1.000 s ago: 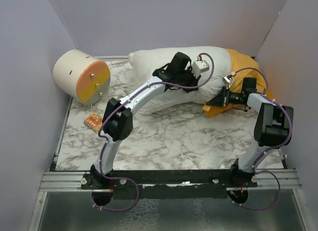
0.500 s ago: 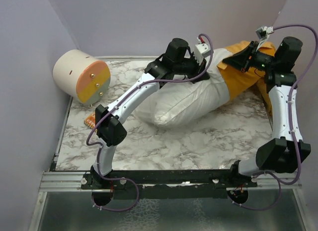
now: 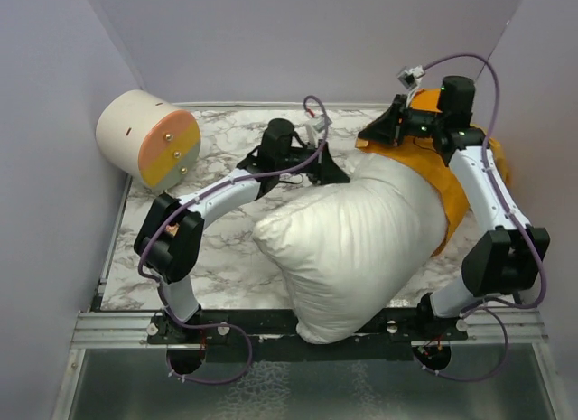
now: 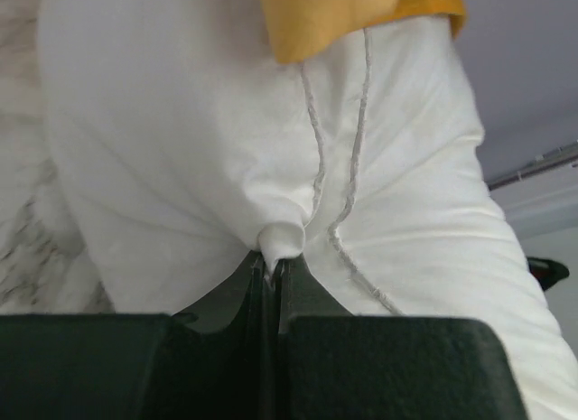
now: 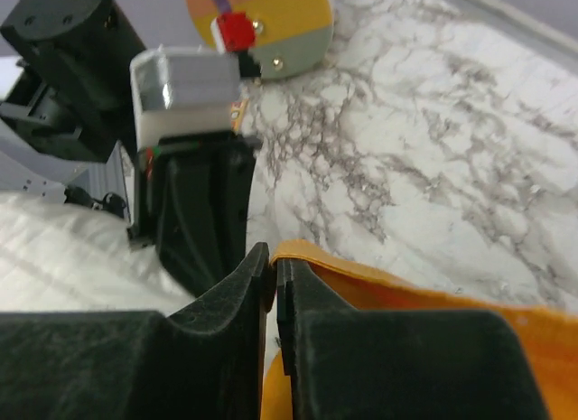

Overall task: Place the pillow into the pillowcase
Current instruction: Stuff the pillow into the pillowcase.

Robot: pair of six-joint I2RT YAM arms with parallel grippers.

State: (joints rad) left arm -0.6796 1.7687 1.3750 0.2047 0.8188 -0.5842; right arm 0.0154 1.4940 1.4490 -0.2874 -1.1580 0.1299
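The plump white pillow (image 3: 352,248) lies tilted across the table's right half, and its near end hangs over the front rail. Its far right end sits inside the orange pillowcase (image 3: 447,181), which wraps that end by the right wall. My left gripper (image 3: 341,174) is at the pillow's far left edge. In the left wrist view that gripper (image 4: 274,262) is shut on a pinch of the pillow's fabric (image 4: 181,149), with the pillowcase's edge (image 4: 343,14) above. My right gripper (image 3: 366,140) is at the case's mouth; seen from the right wrist, it (image 5: 274,262) is shut on the orange hem (image 5: 433,294).
A cream-and-orange cylinder (image 3: 149,140) lies at the back left corner on the marble table (image 3: 226,257). Purple walls close in the left, back and right. A metal rail (image 3: 262,322) runs along the near edge. The two grippers are close together.
The pillow has swung toward the near edge and now bulges over the rail. The left gripper rose a little; the right gripper moved up and toward the back wall with the pillowcase's edge.
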